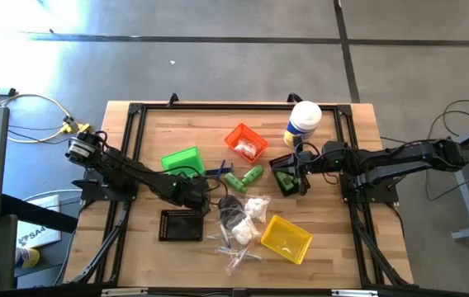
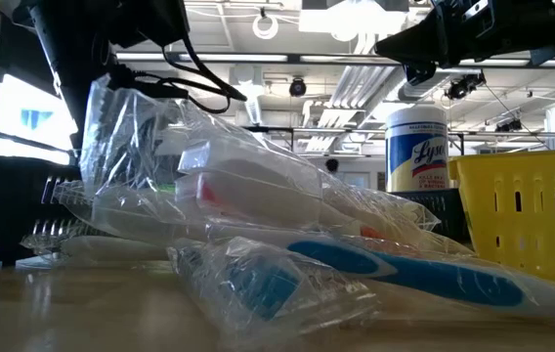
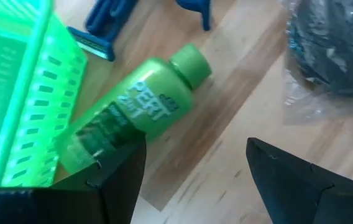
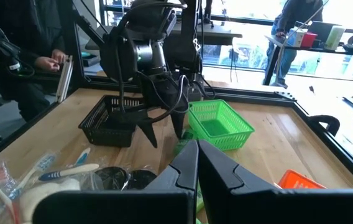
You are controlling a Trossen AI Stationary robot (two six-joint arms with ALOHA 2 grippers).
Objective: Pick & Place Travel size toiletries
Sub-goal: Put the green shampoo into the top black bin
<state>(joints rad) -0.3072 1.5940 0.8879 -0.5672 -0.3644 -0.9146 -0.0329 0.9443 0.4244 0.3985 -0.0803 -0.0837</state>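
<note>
Clear-wrapped toothbrushes [image 2: 375, 259] fill the low view. From above, my left gripper [image 1: 204, 193] hangs spread beside the green bin [image 1: 182, 160]; my right gripper [image 1: 302, 172] is clenched, empty. My left wrist shows the green bottle [image 3: 133, 118] beyond the left finger.

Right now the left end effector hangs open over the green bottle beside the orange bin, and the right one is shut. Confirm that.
One thing is wrong: the bin. In the left wrist view the green bottle lies beside the green bin, not the orange one. The rest holds: the left end effector hangs open over it, and the right end effector is shut.
</note>
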